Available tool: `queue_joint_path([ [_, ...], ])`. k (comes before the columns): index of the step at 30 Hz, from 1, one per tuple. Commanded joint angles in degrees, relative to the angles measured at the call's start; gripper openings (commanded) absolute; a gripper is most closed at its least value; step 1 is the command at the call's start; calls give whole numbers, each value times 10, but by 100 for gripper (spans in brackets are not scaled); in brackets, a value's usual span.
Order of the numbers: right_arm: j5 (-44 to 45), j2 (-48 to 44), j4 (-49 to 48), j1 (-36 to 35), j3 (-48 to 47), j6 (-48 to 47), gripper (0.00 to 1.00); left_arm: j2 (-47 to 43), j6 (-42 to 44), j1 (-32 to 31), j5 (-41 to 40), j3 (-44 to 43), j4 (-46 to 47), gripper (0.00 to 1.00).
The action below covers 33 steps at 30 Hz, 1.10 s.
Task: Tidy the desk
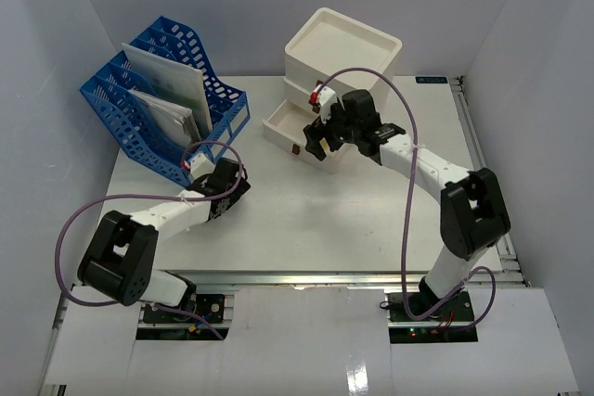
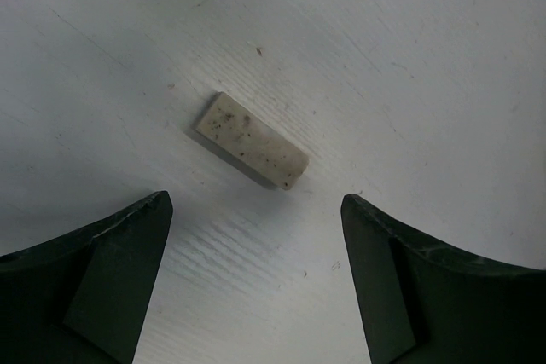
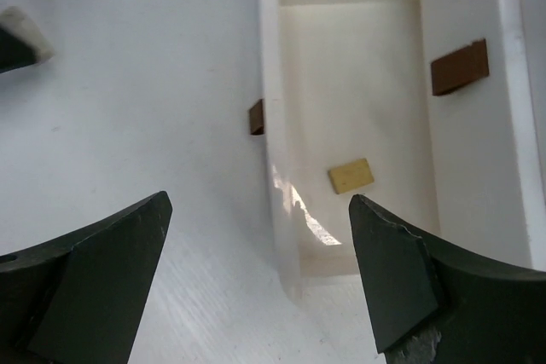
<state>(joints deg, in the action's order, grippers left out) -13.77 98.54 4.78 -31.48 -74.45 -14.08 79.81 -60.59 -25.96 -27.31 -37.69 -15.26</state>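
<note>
Top view, desk: the white desk (image 1: 306, 220) fills the middle of the frame, with both arm bases at its near edge.
Top view, back left: a blue file rack (image 1: 139, 127) stands on the desk, with papers (image 1: 167, 81) upright in its slots.
Top view, back centre: a white drawer box (image 1: 342, 44) stands on the desk. Its drawers are stepped out toward the left, and the lowest drawer (image 1: 283, 125) is out furthest.
Top view, left arm: the left gripper (image 1: 221, 190) hangs low over the desk just in front of the rack. The wrist hides its jaws here.
Top view, right arm: the right gripper (image 1: 317, 139) is at the lowest drawer, close against the box.
Left wrist view, claw: 2 dark fingers (image 2: 111, 279) are spread wide, with nothing between them.
Left wrist view, block: a speckled beige block (image 2: 252, 141) lies flat on the desk at a diagonal. It is just beyond the gap between the fingertips and apart from both.
Right wrist view, claw: 2 dark fingers (image 3: 94, 279) are spread wide and hold nothing.
Right wrist view, drawer: the open drawer lies ahead of the right-hand finger. A small yellow tile (image 3: 351, 176) lies flat on its floor, clear of the walls.
Right wrist view, tabs: 1 brown tab (image 3: 256, 117) sits on the drawer's outer face. A second brown tab (image 3: 459, 67) sits on the white face to the right.
Right wrist view, top left: a dark shape with a pale tip shows at the edge; I cannot tell what it is.
</note>
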Motion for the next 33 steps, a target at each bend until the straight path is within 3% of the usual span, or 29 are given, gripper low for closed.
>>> queue_joint_path([
  [1, -156, -82, 18, 8, 52, -78, 91, 20, -104, -1, -63, -27, -36, 88],
  [10, -219, -187, 18, 19, 147, -132, 92, 120, -234, -10, -126, -82, -96, 83],
  [21, -241, -247, 13, 41, 221, -132, 93, 217, -257, -30, -89, -106, -144, 65],
  [33, -319, -260, 13, 99, 256, -105, 93, 237, -236, -90, -62, -97, -141, 50],
])
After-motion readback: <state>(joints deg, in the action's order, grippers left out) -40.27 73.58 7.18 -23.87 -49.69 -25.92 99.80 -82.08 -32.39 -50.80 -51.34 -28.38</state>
